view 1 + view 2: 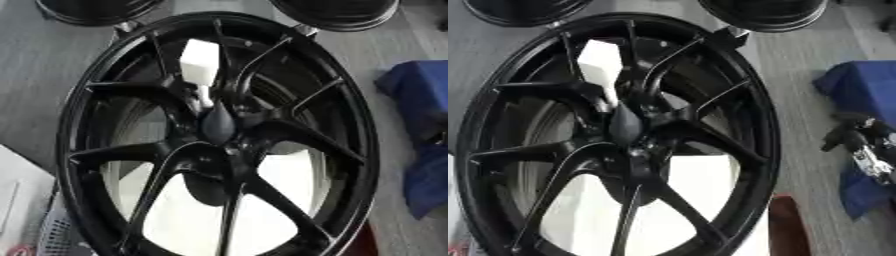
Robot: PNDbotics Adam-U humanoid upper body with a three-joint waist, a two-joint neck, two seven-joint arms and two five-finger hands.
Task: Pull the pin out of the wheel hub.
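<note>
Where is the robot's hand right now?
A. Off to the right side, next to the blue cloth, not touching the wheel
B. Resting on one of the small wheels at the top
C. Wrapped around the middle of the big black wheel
A. In the right eye view the right hand shows at the right edge against the blue cloth, clear of the black wheel, whose dark centre piece no hand touches.

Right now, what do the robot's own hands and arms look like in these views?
Only the right hand shows, at the right edge of the right eye view: black segments with silvery metal parts, seen against a blue cloth. No cables or markings can be made out. The left hand is out of view.
</note>
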